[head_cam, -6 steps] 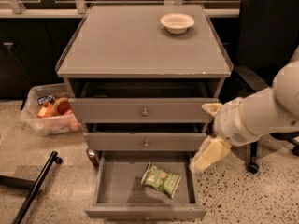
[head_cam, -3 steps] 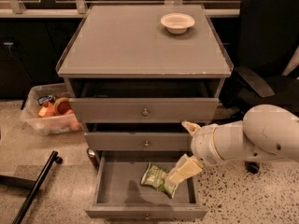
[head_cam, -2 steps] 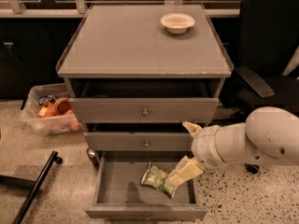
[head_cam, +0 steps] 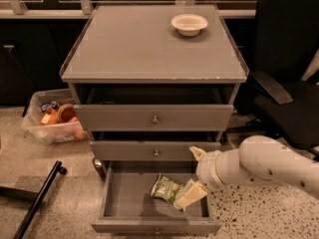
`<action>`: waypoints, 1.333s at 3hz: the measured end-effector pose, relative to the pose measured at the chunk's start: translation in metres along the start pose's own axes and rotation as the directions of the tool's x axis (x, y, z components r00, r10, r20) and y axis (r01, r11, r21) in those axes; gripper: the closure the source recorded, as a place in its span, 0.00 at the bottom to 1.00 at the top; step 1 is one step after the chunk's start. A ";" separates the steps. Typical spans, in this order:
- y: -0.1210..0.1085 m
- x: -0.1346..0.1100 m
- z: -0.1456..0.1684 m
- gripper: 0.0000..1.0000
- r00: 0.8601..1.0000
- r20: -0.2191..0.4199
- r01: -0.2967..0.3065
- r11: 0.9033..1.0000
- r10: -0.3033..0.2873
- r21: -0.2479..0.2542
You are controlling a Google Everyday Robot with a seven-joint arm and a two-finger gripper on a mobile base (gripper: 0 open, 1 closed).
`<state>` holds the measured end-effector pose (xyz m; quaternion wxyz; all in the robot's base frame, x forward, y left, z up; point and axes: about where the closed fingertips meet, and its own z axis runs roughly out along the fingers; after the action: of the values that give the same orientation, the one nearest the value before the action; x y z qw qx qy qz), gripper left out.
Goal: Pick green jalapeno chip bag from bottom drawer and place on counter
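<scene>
The green jalapeno chip bag [head_cam: 166,187] lies on the floor of the open bottom drawer [head_cam: 124,195], right of its middle. My gripper [head_cam: 193,175] reaches in from the right on a white arm, just right of the bag. It is open: the lower finger [head_cam: 190,195] overlaps the bag's right edge, and the upper finger [head_cam: 196,153] is up by the middle drawer's front. The grey counter [head_cam: 144,44] tops the cabinet above.
A white bowl [head_cam: 189,24] sits at the counter's back right. The two upper drawers [head_cam: 154,118] are slightly open. A plastic bin [head_cam: 52,123] of items stands on the floor at left, a black pole [head_cam: 37,200] lies at lower left, and a black office chair [head_cam: 289,83] is at right.
My arm has swung left and down from beside the cabinet into the bottom drawer. The lower finger now reaches the bag's right edge. The bag has not moved.
</scene>
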<state>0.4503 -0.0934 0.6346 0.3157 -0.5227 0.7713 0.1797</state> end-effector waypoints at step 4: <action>-0.036 0.133 0.204 0.00 0.995 0.098 -0.012 0.998 0.006 0.062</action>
<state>0.5108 -0.0753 0.3964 0.3683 -0.4995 0.7627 0.1822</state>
